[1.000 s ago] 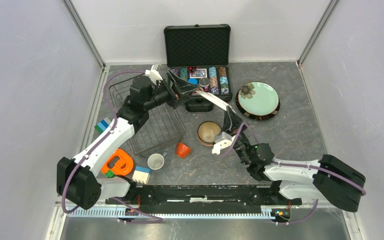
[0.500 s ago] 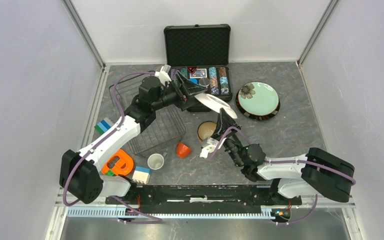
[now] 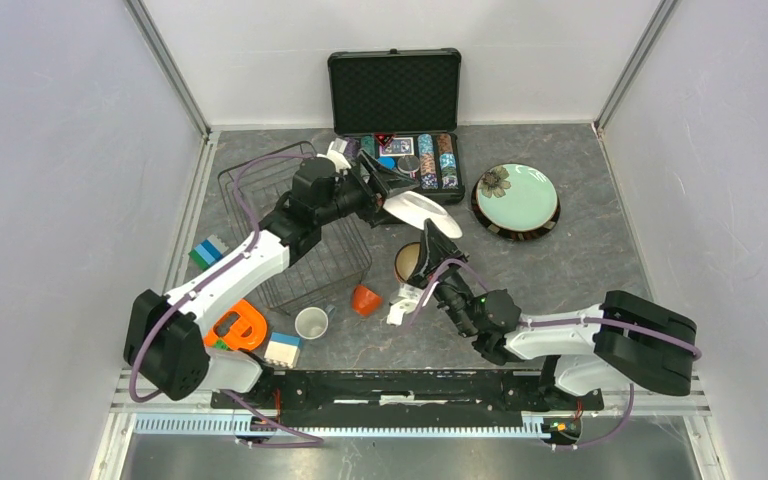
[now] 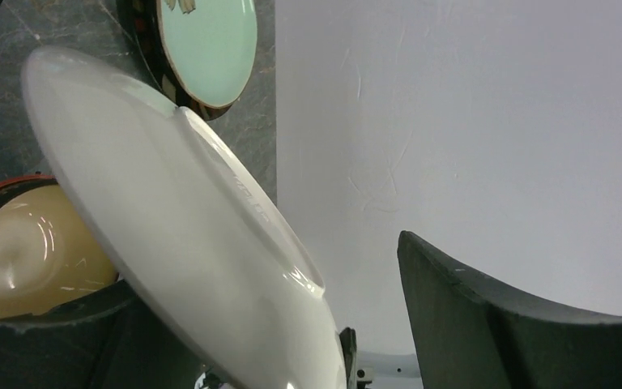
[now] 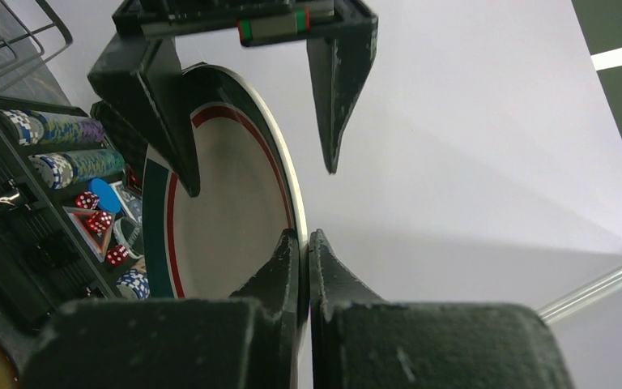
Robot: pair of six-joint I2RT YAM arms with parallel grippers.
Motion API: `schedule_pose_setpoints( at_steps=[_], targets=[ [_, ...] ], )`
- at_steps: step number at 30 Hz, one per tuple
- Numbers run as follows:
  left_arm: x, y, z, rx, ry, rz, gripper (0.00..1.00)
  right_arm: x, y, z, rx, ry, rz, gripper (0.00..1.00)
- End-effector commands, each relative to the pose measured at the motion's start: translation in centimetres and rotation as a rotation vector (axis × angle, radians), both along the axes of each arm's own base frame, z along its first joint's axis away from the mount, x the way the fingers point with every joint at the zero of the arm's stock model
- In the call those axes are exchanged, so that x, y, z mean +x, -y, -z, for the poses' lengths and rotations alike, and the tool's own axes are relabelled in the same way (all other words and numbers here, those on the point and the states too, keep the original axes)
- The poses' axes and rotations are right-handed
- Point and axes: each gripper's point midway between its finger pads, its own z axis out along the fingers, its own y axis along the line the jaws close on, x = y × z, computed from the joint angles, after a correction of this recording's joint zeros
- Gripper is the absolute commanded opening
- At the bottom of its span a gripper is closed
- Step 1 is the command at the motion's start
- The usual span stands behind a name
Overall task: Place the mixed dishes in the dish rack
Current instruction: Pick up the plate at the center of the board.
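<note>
Three pale walls close in the grey marbled worktop (image 3: 580,270) at its left, back and right edges. At the middle of the back edge an open black poker-chip case (image 3: 395,95) is set, its lid raised against the back wall. The black wire dish rack (image 3: 310,272) is placed by the left edge, its far end near the back left corner; the left arm is stretched over it.

Beside the right end of the case, a teal plate with a flower (image 3: 516,198) is stacked on a dark-rimmed plate (image 3: 488,226). Bare worktop is seen between these and the right edge, and in front of them as far as the right arm.

The white plate (image 3: 420,208) is held tilted in the air, just past the rack's right rear corner and in front of the case, not yet in the rack. Its near rim is pinched by the right gripper (image 3: 430,232), whose fingers are closed tight on it. The left gripper (image 3: 388,183) is spread wide, its fingers set to either side of the plate's far rim: one is close against the plate, the other stands apart, and no grip is made.

Beneath the right gripper the tan bowl (image 3: 410,266) stands near the worktop's middle. An orange cup (image 3: 365,299) and a white cup (image 3: 311,322) are set just off the rack's near end. An orange ring toy (image 3: 235,327) and a white-and-blue block (image 3: 282,349) are found by the near left corner.
</note>
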Motion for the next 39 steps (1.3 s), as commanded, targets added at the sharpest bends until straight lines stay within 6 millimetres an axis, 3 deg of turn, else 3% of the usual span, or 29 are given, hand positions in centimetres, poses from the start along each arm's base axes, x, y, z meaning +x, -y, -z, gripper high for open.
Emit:
schedule_pose_setpoints(
  at_steps=[1,4,7,10,13,15,26,33,39],
  targets=[
    [0.9,0.6,-1.0,-0.044,-0.023,-0.045,0.8,-2.7,2.6,-8.3,0.323,0.217,-0.031,0.0],
    [1.0,0.7,-1.1,-0.053,-0.008,-0.045,0.59,-2.8,2.2,-8.2,0.314,0.222,-0.033,0.0],
    [1.0,0.4,-1.2,-0.054,0.014,-0.054,0.27,-2.7,2.2,-7.9,0.324,0.212,-0.027,0.0],
    [0.9,0.3,-1.0,-0.037,0.034,-0.054,0.11,-2.7,2.1,-7.6,0.329,0.197,-0.033,0.0],
    [0.9,0.2,-1.1,-0.024,0.056,-0.049,0.02,-2.8,2.0,-7.2,0.346,0.177,-0.046,0.11],
    [0.9,0.1,-1.1,-0.006,0.074,-0.048,0.02,-2.8,2.1,-7.0,0.361,0.161,-0.052,0.25],
    [0.6,-1.0,-2.9,0.07,0.226,-0.057,0.02,-2.0,3.7,-5.5,0.528,0.03,-0.056,0.66],
    [0.5,-2.2,-3.5,0.172,0.31,-0.067,0.02,-1.4,4.8,-4.9,0.611,-0.034,-0.018,0.78],
    [0.5,-2.6,-4.2,0.198,0.358,-0.073,0.02,-2.0,4.6,-4.2,0.586,-0.071,-0.075,0.85]
  ],
)
